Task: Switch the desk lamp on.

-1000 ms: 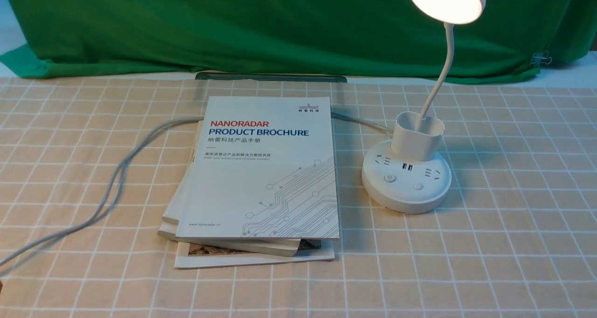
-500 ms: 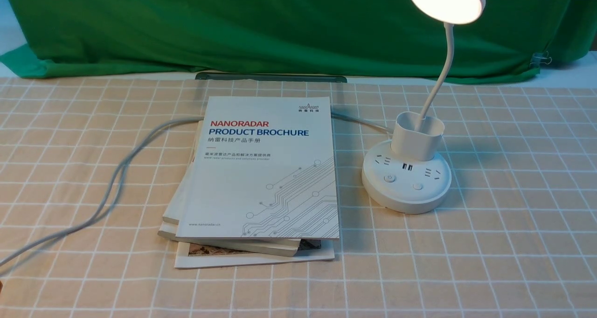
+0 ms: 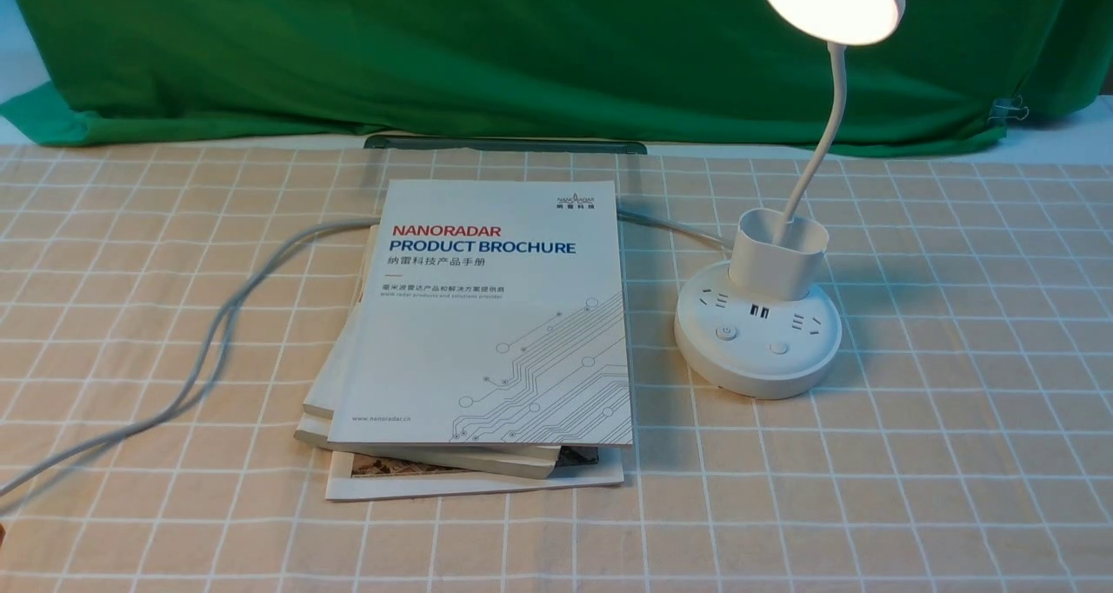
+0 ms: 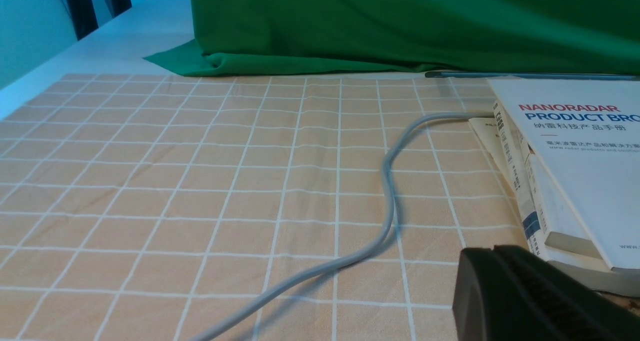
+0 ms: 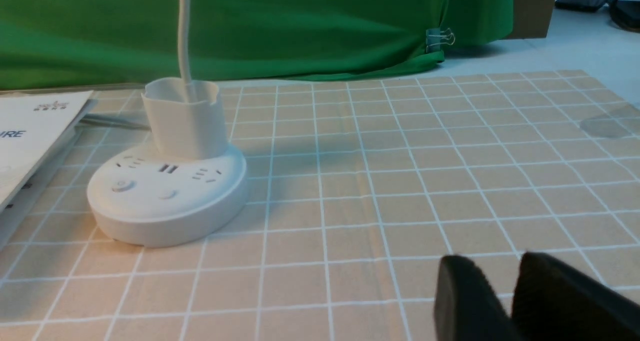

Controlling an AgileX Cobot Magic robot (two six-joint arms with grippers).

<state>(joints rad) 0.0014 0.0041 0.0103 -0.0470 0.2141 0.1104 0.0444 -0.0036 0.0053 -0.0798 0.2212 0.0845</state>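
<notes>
**Desk lamp glowing, both arms drawn back low**

We see the desk lamp point(image 3: 758, 328) standing on the right half of the counter point(image 3: 956, 454), which is covered by a tan checked cloth. Its round head point(image 3: 830, 2) glows bright at the top of the thin curved neck, so we judge the switching step done. The neck rises from a cup-shaped holder on the round base, which carries sockets and two buttons point(image 3: 725, 333) on its near face.

Just beside the lamp, to its left, lies a stack of brochures point(image 3: 491, 332). A grey cable point(image 3: 217, 332) runs from behind the stack across the left of the counter. A green cloth point(image 3: 522, 45) hangs at the back.

In the right wrist view, the right tool point(image 5: 510, 291) sits low, well apart from the lamp base, with a narrow gap between its dark fingers, holding nothing. In the left wrist view, the left tool point(image 4: 495, 291) rests near the stack's corner, its fingers pressed together and empty.

We judge that nothing remains but to keep both arms away from the lamp.
</notes>
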